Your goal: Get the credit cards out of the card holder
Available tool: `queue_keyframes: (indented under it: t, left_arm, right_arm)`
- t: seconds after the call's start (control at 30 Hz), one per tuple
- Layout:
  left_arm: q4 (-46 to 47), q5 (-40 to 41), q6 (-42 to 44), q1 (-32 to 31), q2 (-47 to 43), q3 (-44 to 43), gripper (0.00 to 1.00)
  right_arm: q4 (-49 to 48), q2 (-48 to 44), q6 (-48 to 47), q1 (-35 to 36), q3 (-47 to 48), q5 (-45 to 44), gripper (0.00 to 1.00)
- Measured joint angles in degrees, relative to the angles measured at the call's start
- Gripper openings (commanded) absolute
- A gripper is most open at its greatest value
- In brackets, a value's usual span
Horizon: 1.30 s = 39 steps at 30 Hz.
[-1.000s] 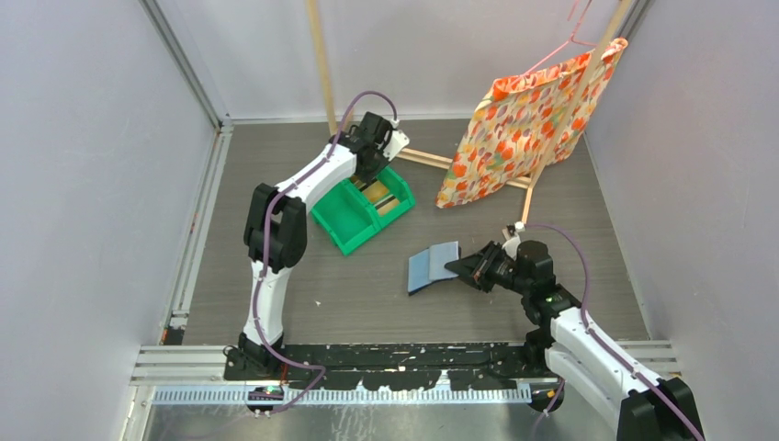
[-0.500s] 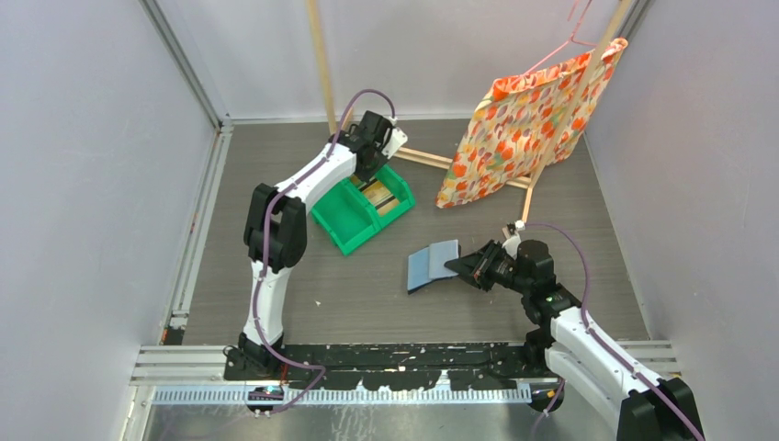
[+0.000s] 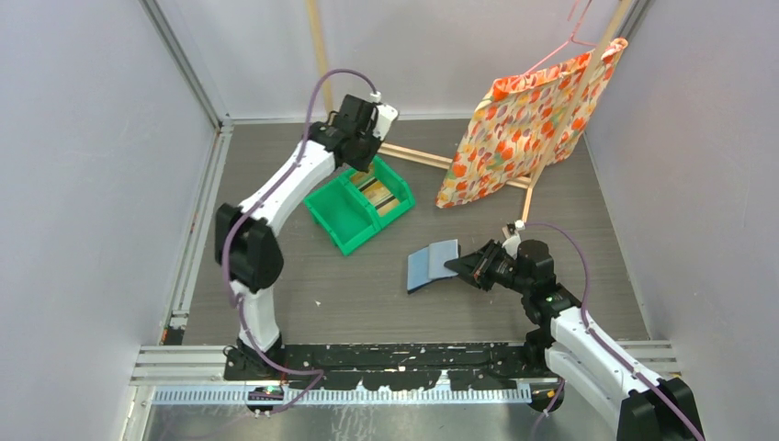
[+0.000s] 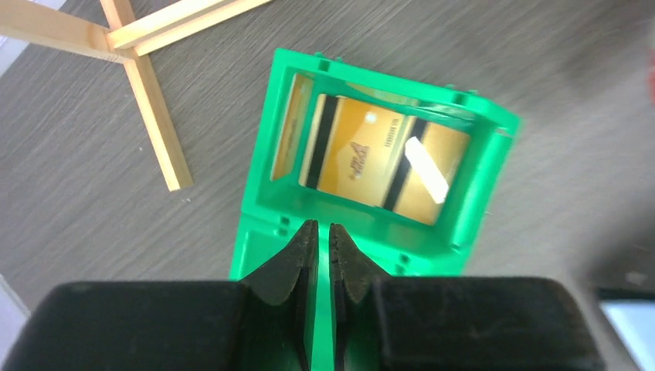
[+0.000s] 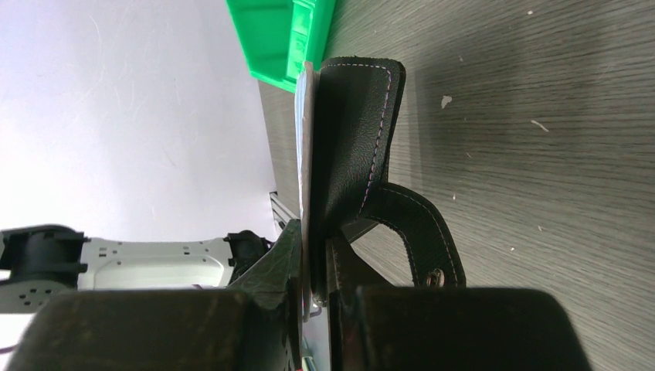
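We are clamping the card holder point(image 5: 355, 139) edge-on in our right gripper point(image 5: 313, 251), its snap strap point(image 5: 417, 228) bending toward the table point(image 5: 541, 154), green bin point(image 5: 270, 31) lying beyond.

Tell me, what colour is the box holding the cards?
Bright green bin, clearest in the left wrist view.

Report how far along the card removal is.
Done: credit cards lie in the green bin. In hand: the right gripper clamps the open card holder; the left gripper, jaws nearly shut and empty, hovers over the bin. Left: unclear whether any cards remain inside.
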State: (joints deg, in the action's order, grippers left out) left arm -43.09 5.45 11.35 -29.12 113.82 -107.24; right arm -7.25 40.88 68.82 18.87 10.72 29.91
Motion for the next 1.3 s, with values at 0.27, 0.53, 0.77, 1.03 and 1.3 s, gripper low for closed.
queue_keyframes:
  t: [0.27, 0.53, 0.77, 1.03, 1.3]
  left_arm:
    - [3.1, -13.7, -16.4, -0.2, -22.0, 14.0, 0.13]
    - [5.1, -21.0, -29.1, -4.9, -35.1, 36.3, 0.14]
    - [10.5, -22.6, -40.4, -16.3, -37.0, 46.4, 0.15]
    - [23.0, -21.1, -51.3, -23.5, -30.9, 51.1, 0.15]
    - [29.0, -16.4, -56.5, -24.4, -28.6, 54.6, 0.16]
  right_arm:
    - [0.1, 1.3, -1.7, 0.0, 0.2, 1.0, 0.01]
    - [8.4, 5.7, -8.0, 0.0, 2.4, -0.1, 0.39]
    - [26.4, 6.0, -16.0, -0.1, 8.1, -10.0, 0.59]
    - [36.0, -2.2, -18.1, -0.1, 10.1, -17.2, 0.59]
    - [34.6, -4.7, -19.2, -0.1, 10.3, -13.2, 0.60]
